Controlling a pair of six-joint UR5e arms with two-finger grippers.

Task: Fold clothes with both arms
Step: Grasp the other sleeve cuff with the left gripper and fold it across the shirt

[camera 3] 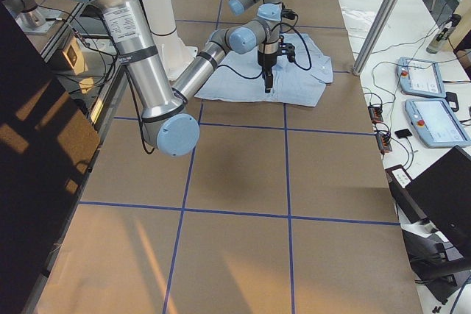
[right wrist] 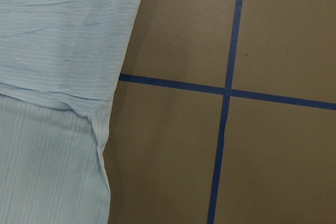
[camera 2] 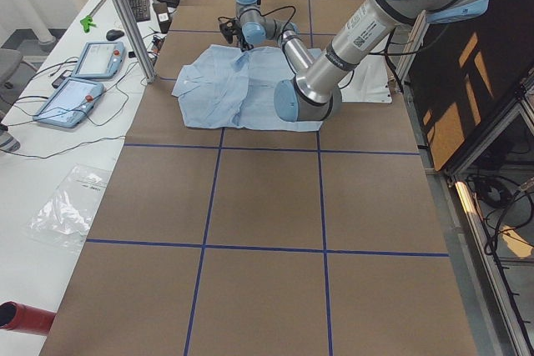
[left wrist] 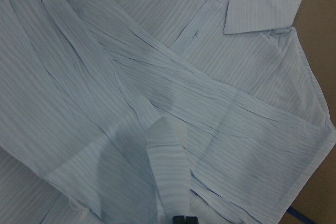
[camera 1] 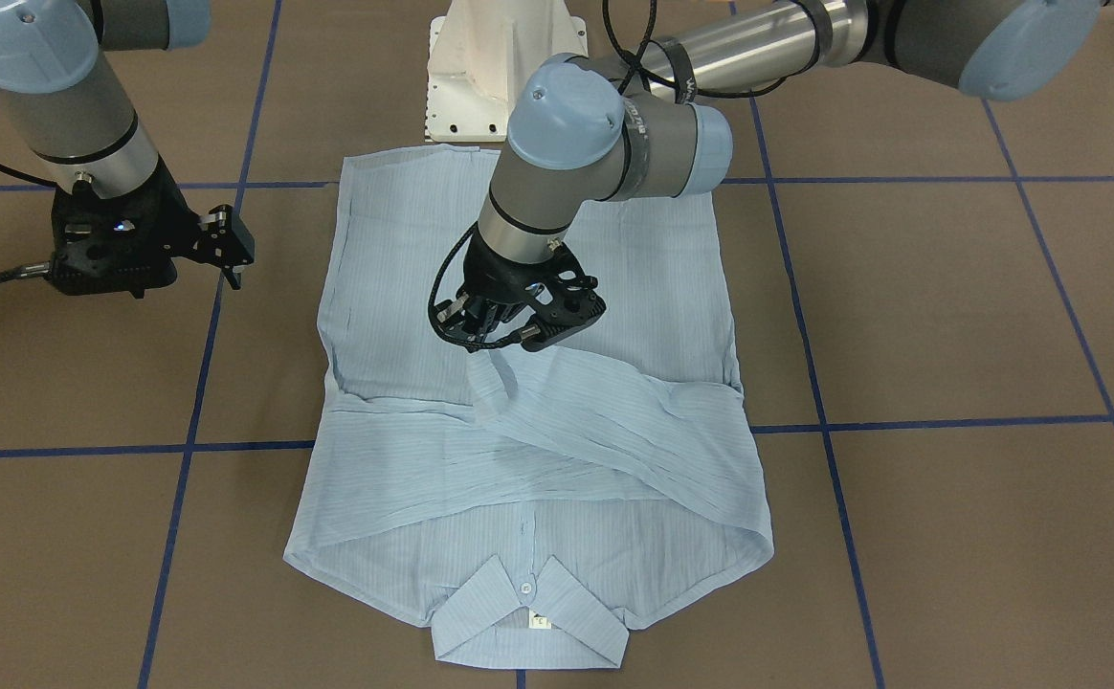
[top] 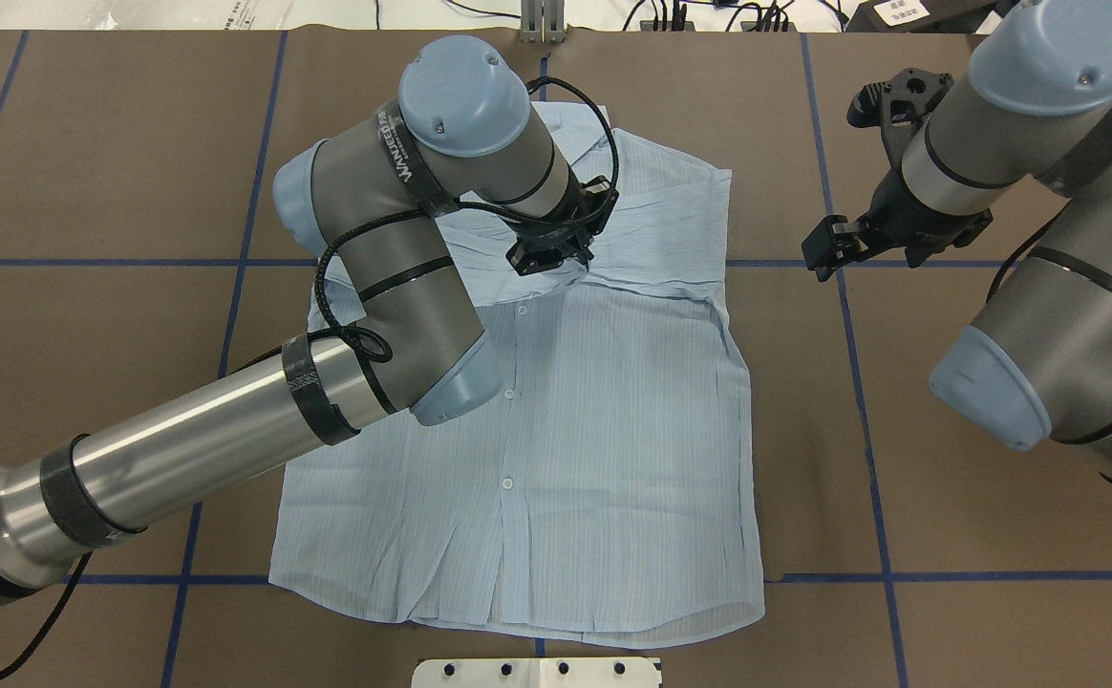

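One light blue striped shirt (camera 1: 442, 239) lies front-up on the brown table (camera 1: 949, 335). Seen from across the table, its collar (camera 1: 571, 622) is nearest, buttoned at the top button (camera 1: 525, 587), with a white label (camera 1: 540, 622) showing in the neck opening. Just beyond the collar both sleeves are folded in across the chest. The sleeve (camera 1: 634, 431) from the robot's left side lies on top, running slantwise toward the middle. Its cuff end lifts off the cloth into the left gripper (camera 1: 490, 330), which hangs low over the shirt's middle with its fingers closed on that cuff. Farther back and off to the robot's right, the right gripper (camera 1: 117, 258) hangs over bare table beside the shirt, clear of the cloth and holding nothing; how far it is open I cannot tell. Farthest, the hem lies just before the white pedestal (camera 1: 480, 86). Blue tape lines (camera 1: 930, 422) cross the table.
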